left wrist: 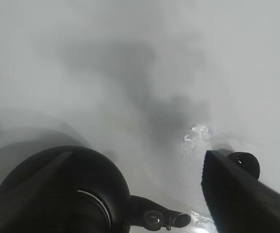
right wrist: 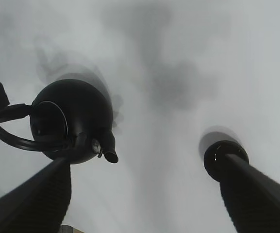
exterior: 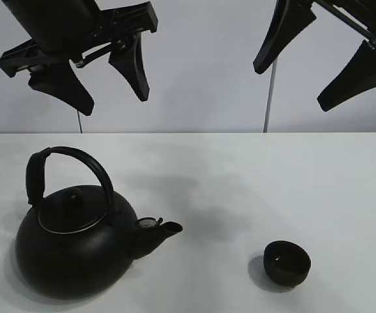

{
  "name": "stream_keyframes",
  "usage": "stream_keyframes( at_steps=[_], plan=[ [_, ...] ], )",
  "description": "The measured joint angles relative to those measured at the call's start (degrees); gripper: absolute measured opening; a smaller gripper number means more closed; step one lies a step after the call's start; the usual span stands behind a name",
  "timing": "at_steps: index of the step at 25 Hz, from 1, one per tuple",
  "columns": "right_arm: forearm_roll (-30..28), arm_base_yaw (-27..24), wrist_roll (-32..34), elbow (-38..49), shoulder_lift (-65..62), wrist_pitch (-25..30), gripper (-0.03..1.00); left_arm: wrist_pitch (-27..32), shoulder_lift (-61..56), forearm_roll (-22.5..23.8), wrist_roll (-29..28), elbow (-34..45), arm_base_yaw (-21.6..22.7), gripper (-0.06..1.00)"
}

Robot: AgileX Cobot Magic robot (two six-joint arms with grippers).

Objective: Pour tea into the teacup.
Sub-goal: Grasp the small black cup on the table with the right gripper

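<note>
A large round black kettle [exterior: 73, 241] with an arched handle stands on the white table at the front left, spout pointing right. It also shows in the left wrist view [left wrist: 67, 189] and the right wrist view [right wrist: 72, 121]. The small squat black teacup [exterior: 287, 263] stands at the front right, apart from the kettle; it also shows in the left wrist view [left wrist: 246, 162] and the right wrist view [right wrist: 222, 158]. No tea is visible. My left gripper [exterior: 103, 81] hangs open and empty high above the kettle. My right gripper [exterior: 308, 68] hangs open and empty high above the cup.
The white table [exterior: 240, 176] runs back to a pale wall. A thin metal rod [exterior: 269, 98] stands behind the table's back edge. A few soft shadows lie on the table between kettle and cup.
</note>
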Motion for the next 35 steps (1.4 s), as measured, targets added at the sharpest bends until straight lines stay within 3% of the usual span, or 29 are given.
stream_keyframes(
  at_steps=[9,15,21,30,35],
  plan=[
    [-0.11,0.0,-2.88,0.0,0.0,0.69,0.58,0.0,0.0,0.0,0.0,0.0,0.0,0.52],
    [-0.59,0.0,-11.87,0.0,0.0,6.78,0.57,0.0,0.0,0.0,0.0,0.0,0.0,0.52],
    [-4.79,0.54,-12.73,0.0,1.47,10.74,0.57,0.0,0.0,0.0,0.0,0.0,0.0,0.52],
    [-18.34,13.52,-8.25,0.0,4.66,8.94,0.57,-0.17,0.0,0.0,0.0,0.0,0.0,0.52],
    [-22.79,16.66,-6.9,0.0,7.54,8.88,0.57,-0.23,0.0,0.0,0.0,0.0,0.0,0.52]
  ],
)
